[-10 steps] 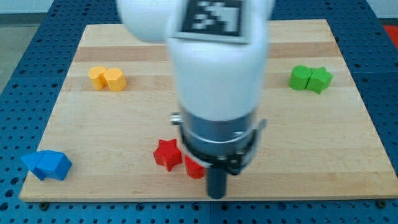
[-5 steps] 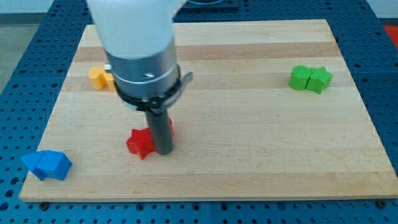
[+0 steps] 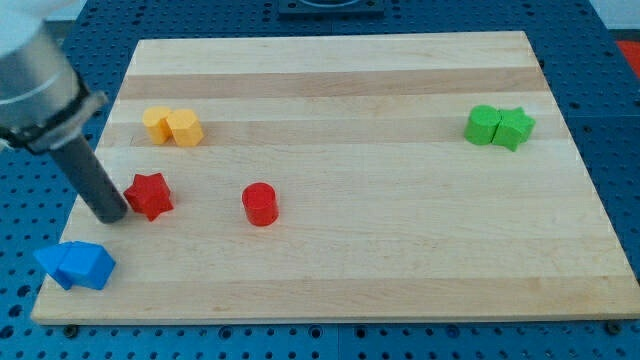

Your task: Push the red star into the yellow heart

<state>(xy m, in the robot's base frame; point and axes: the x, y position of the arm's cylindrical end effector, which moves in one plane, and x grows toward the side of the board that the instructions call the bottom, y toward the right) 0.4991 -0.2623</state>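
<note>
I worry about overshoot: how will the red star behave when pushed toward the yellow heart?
The red star sits flat, so it probably slides, not rolls. Its points may make it spin if hit off-centre. My tip is at its left, poorly placed for pushing toward the yellow heart.

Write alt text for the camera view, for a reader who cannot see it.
My tip rests just left of the red star on a wooden board, with the yellow blocks above them. A red cylinder stands to the star's right, blue blocks at bottom left, green blocks at upper right.
</note>
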